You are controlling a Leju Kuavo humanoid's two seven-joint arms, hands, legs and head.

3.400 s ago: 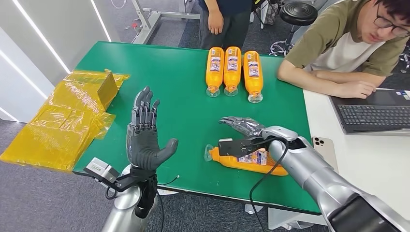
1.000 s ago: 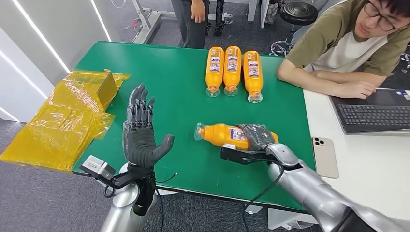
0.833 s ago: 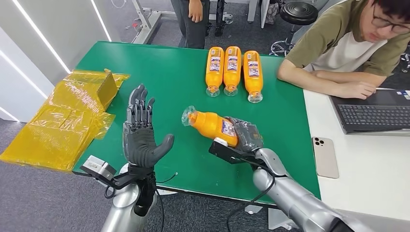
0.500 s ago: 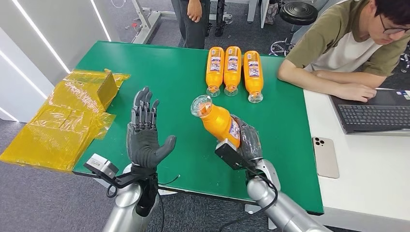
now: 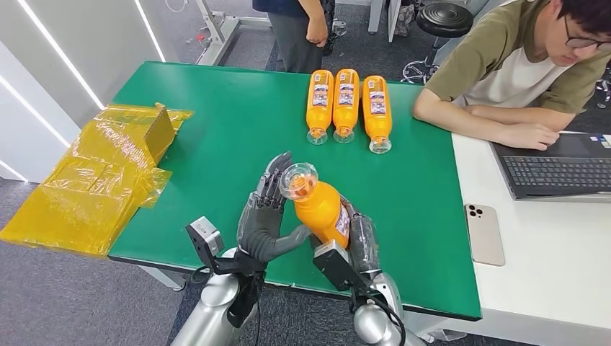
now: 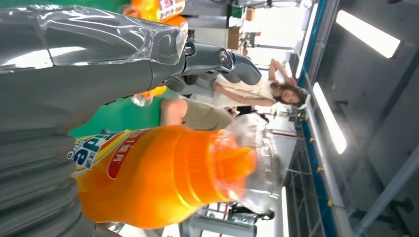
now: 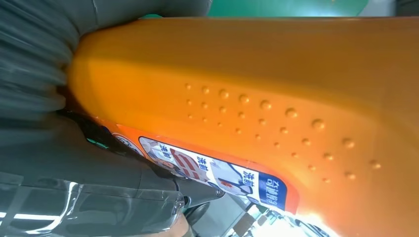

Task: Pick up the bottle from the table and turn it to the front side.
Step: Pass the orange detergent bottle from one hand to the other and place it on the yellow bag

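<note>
Head view: the right hand [image 5: 360, 241] grasps the orange bottle [image 5: 319, 209] above the green bench's [image 5: 216, 115] near edge, cap tilted up, while the left hand [image 5: 268, 216], fingers spread, is beside its neck. Left wrist view: the bottle [image 6: 163, 177] lies against the left hand's thumb [image 6: 99, 74]. Right wrist view: the right hand's fingers [image 7: 99, 187] lie beside its label.

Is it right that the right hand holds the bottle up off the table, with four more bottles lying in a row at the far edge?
Not quite. The right hand does hold the bottle off the table, but the head view shows three bottles in the far row, not four.
</note>
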